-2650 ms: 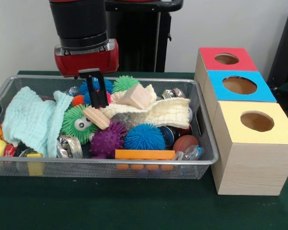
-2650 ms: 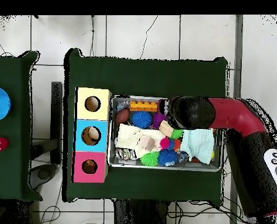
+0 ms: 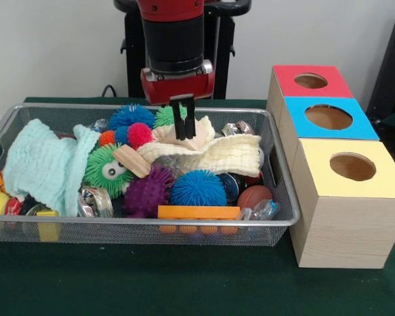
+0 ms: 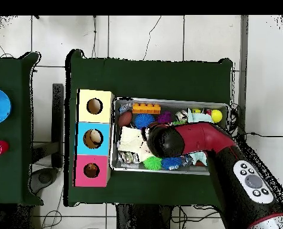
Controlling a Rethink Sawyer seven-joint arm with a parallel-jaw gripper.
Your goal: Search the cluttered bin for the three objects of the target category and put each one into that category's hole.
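The wire mesh bin (image 3: pixel 151 222) is full of clutter; it also shows in the overhead view (image 4: pixel 174 101). My gripper (image 3: pixel 184 136) hangs over the bin's back middle, fingers close together and empty. Its tips are down at a wooden block (image 3: pixel 203 129) on a cream cloth (image 3: pixel 220 155). In the overhead view the arm (image 4: pixel 185 138) covers the middle of the bin. No striped orange animal or yellow duck shows; they are hidden under the clutter. The red-topped box (image 3: pixel 286 79) with its round hole (image 3: pixel 311 81) stands farthest back on the right and also shows in the overhead view (image 4: pixel 91 170).
A pale blue cloth (image 3: pixel 46 164) fills the bin's left. A green spiky ball with googly eyes (image 3: pixel 108 168), purple (image 3: pixel 146 193) and blue (image 3: pixel 197 187) spiky balls and an orange brick (image 3: pixel 199 212) lie in front. Blue-topped (image 3: pixel 296 122) and yellow-topped (image 3: pixel 319 178) boxes stand nearer.
My arm has moved in the front view from the bin's left part to its back middle. A pink spiky ball it covered now shows.
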